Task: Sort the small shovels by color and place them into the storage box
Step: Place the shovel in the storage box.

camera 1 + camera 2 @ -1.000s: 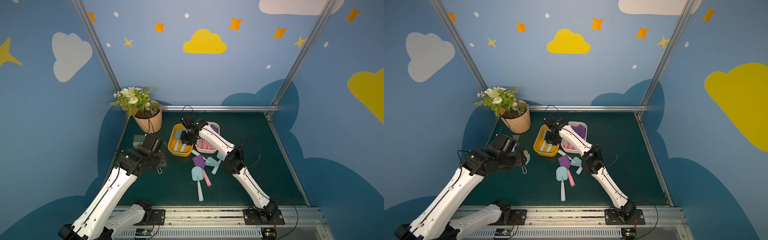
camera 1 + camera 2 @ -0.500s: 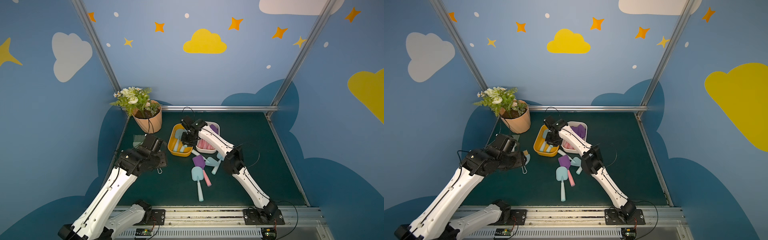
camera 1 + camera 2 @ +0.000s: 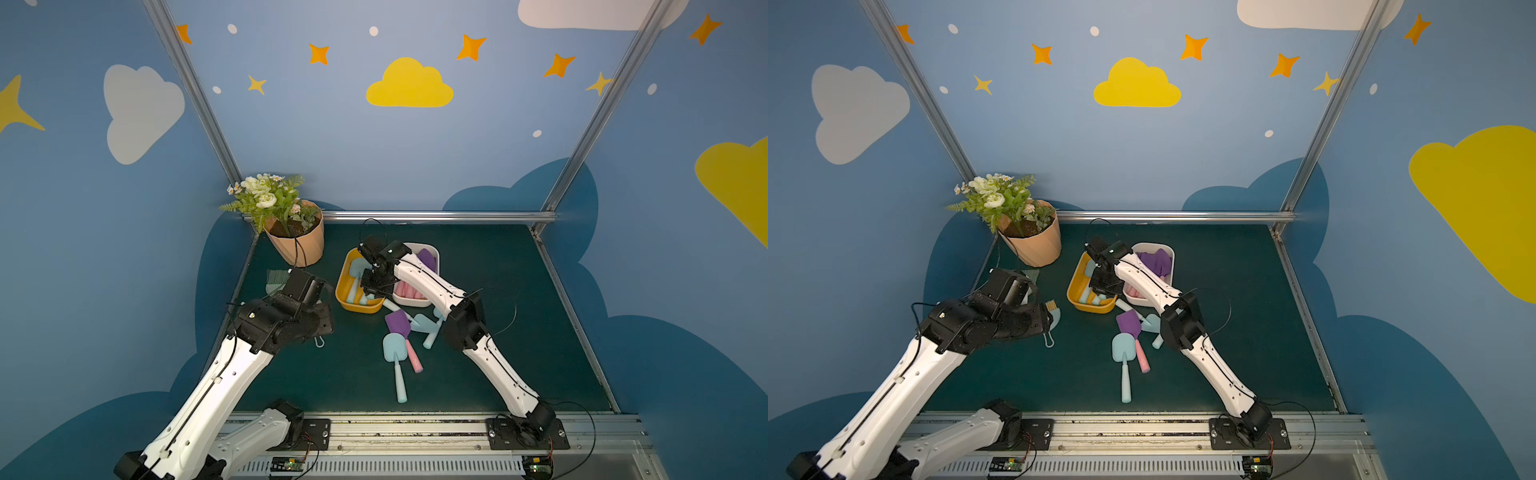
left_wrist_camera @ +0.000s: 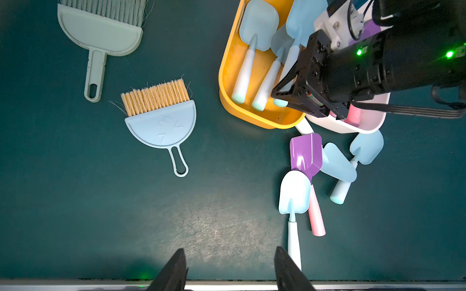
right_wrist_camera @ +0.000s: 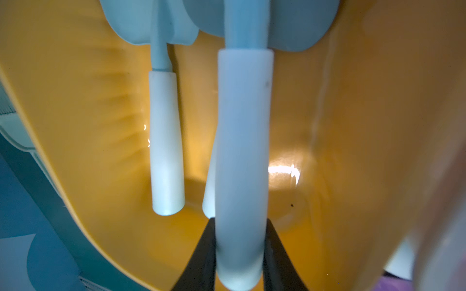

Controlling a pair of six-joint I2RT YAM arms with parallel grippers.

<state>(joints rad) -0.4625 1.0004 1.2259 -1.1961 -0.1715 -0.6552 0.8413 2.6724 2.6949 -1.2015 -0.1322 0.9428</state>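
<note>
My right gripper (image 5: pixel 240 221) is shut on the pale handle of a blue shovel (image 5: pixel 242 151), holding it inside the yellow storage box (image 3: pixel 341 286) over two other blue shovels (image 4: pixel 248 63). The white storage box (image 3: pixel 436 253) beside it holds purple shovels with pink handles (image 3: pixel 405 289). On the mat in front of the boxes lie a purple shovel (image 4: pixel 306 153) and three blue ones (image 4: pixel 295 191) in a loose pile. My left gripper (image 4: pixel 229 250) is open over bare mat, near the front rail, holding nothing.
A peach flowerpot (image 3: pixel 297 241) with a plant stands at the back left. A grey-green brush (image 4: pixel 100 32) and a light blue brush with a loop handle (image 4: pixel 161 121) lie on the mat left of the yellow box.
My right gripper has sunk a little lower into the yellow box with the blue shovel. The left arm has not moved.
</note>
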